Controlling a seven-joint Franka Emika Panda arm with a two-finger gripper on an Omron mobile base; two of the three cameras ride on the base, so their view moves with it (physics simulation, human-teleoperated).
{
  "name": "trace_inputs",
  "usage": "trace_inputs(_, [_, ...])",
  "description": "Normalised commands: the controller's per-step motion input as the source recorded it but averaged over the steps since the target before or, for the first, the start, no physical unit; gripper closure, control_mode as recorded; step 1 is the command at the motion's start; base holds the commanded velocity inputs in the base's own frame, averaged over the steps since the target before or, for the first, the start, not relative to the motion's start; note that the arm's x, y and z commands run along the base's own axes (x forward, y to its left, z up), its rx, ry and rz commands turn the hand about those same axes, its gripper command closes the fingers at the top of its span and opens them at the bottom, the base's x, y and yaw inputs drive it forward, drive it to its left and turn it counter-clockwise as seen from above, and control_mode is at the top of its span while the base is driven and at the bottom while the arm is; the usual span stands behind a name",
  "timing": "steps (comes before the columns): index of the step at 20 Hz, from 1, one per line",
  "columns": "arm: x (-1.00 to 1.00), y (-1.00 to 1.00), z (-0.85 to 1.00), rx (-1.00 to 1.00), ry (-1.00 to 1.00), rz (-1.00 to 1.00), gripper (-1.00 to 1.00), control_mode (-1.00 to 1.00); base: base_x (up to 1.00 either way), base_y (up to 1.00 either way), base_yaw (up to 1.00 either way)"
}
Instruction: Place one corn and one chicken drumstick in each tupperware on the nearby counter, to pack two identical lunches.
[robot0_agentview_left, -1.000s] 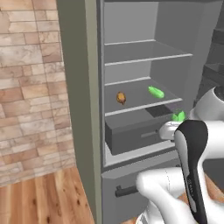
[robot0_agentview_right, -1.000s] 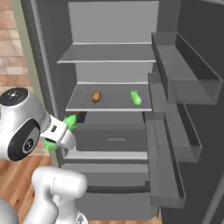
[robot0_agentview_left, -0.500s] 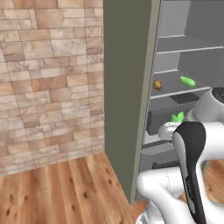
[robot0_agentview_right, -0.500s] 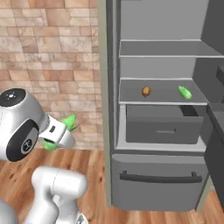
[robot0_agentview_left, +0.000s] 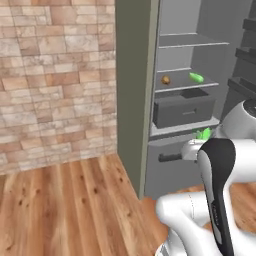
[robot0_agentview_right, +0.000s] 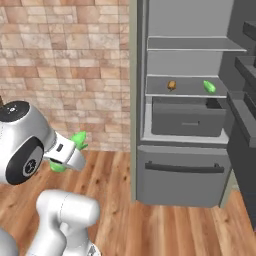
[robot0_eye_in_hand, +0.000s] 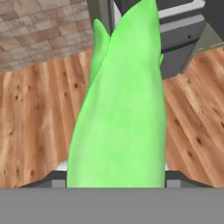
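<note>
Tool: the tool (robot0_agentview_right: 67, 152) sits at the left middle of the right base frame, jaws parted about the width of a cob and closed around a green corn (robot0_eye_in_hand: 120, 109); in the hand frame that cob runs up the centre from the bottom edge.
Held corn, handling: judged light and stiff, with a smooth, tapering skin that could slide along the jaws; a hold across the thick middle looks safest, and that seems to be where it is taken.
Held corn, other views: its green tip (robot0_agentview_left: 203, 133) peeks beside the white arm at the right middle of the left base frame.
Floor: wooden floor (robot0_agentview_right: 120, 190) lies under the tool, brick wall (robot0_agentview_right: 70, 65) behind.
Fridge: an open fridge (robot0_agentview_right: 140, 100) stands at the right of both base frames.
Shelf: on its middle shelf (robot0_agentview_right: 187, 95), a second corn (robot0_agentview_right: 209, 86) lies to the right and a chicken drumstick (robot0_agentview_right: 171, 85) to the left, well apart.
Drumstick, handling: judged knobbly and firm, best pinched at the thicker end.
Stage: one cob in hand, apparently on its way to a tupperware.
</note>
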Motion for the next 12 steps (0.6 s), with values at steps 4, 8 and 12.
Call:
trace_inputs(4, [0.0, 0.0, 0.0, 0.0, 0.0, 0.0, 1.0, 1.0, -1.0, 0.0, 0.06])
trace_inputs(8, [0.0, 0.0, 0.0, 0.0, 0.0, 0.0, 1.0, 1.0, -1.0, 0.09, 0.06])
trace_inputs(12, [0.0, 0.0, 0.0, 0.0, 0.0, 0.0, 1.0, 1.0, -1.0, 0.24, 0.06])
